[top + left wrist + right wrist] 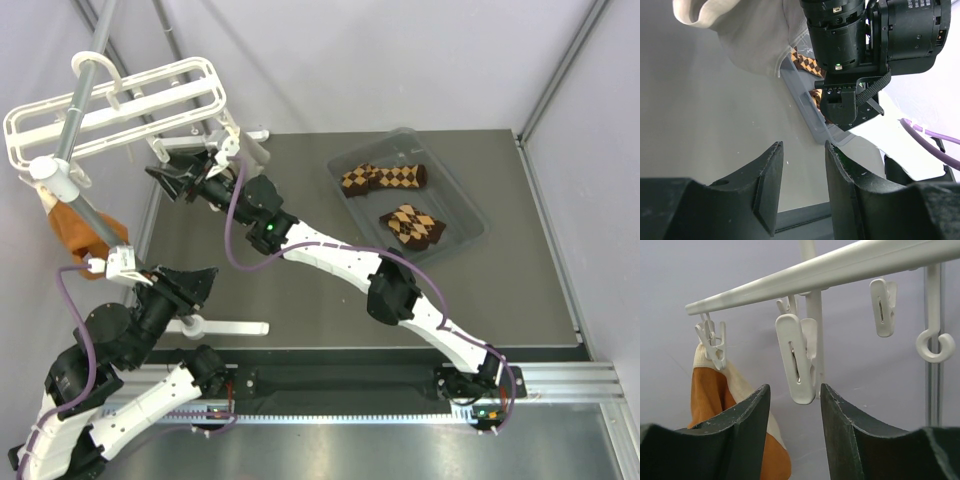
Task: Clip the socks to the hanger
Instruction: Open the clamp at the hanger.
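The right pincer point(794, 390) is hovering parted and empty, facing a clip point(796, 360) on the hanger point(120, 105), the left pincer point(804, 150) likewise gaping and empty — while the socks point(385, 179) are lying in a clear bin point(478, 212) on the bench point(300, 290): soft, light, likely best pinched at a dark cuff.

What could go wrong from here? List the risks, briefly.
1. Both grippers are open and empty. The right gripper is lined up on a clip of the hanger while the socks lie in the bin, so squeezing now would clip nothing.
2. Pushing on that clip could swing the hanger and shake the orange sock clipped beside it.
3. The left gripper sits close to the right arm, so the arms might collide.
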